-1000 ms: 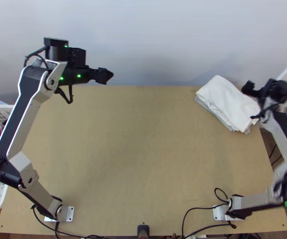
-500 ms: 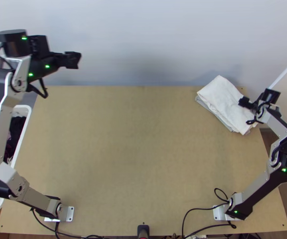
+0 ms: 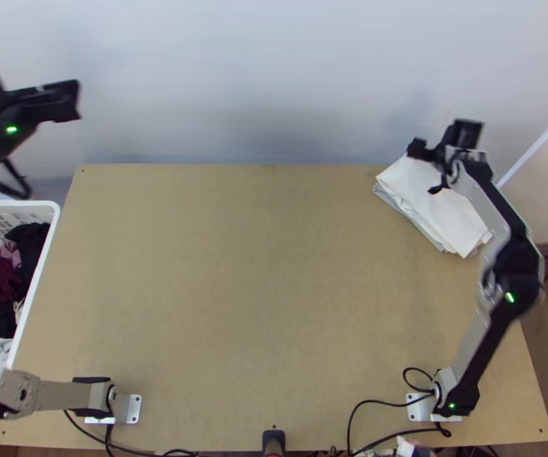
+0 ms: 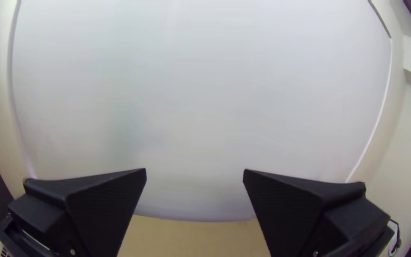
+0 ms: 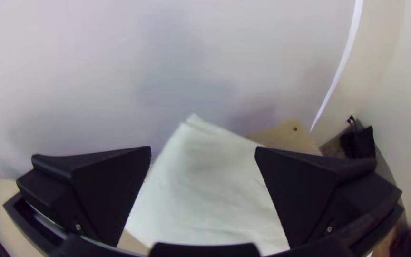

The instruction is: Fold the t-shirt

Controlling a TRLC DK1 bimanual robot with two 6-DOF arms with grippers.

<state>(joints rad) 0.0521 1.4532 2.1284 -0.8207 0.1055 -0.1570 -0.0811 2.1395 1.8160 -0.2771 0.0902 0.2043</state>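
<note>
At the table's far right corner lies a folded white cloth (image 3: 445,213) in a layered stack, a greyish layer showing along its lower left side. My right gripper (image 3: 417,148) is over the stack's far end. In the right wrist view, the right gripper (image 5: 203,152) stands open above the white cloth (image 5: 205,190), nothing between its fingers. My left gripper (image 3: 76,100) is past the table's far left corner, away from the cloth. In the left wrist view, the left gripper (image 4: 194,173) is open and empty, facing the pale wall.
A white basket (image 3: 34,282) of mixed clothes stands at the table's left edge. The wooden table (image 3: 259,289) stretches between the arms. Black cables (image 3: 350,426) run along its near edge, beside a small dark object (image 3: 273,440). A pale wall (image 3: 274,84) rises behind.
The left arm has swung farther left, uncovering more of the basket. My right gripper has moved from the stack's right side up and left to its far end. The cloth stack lies unchanged.
</note>
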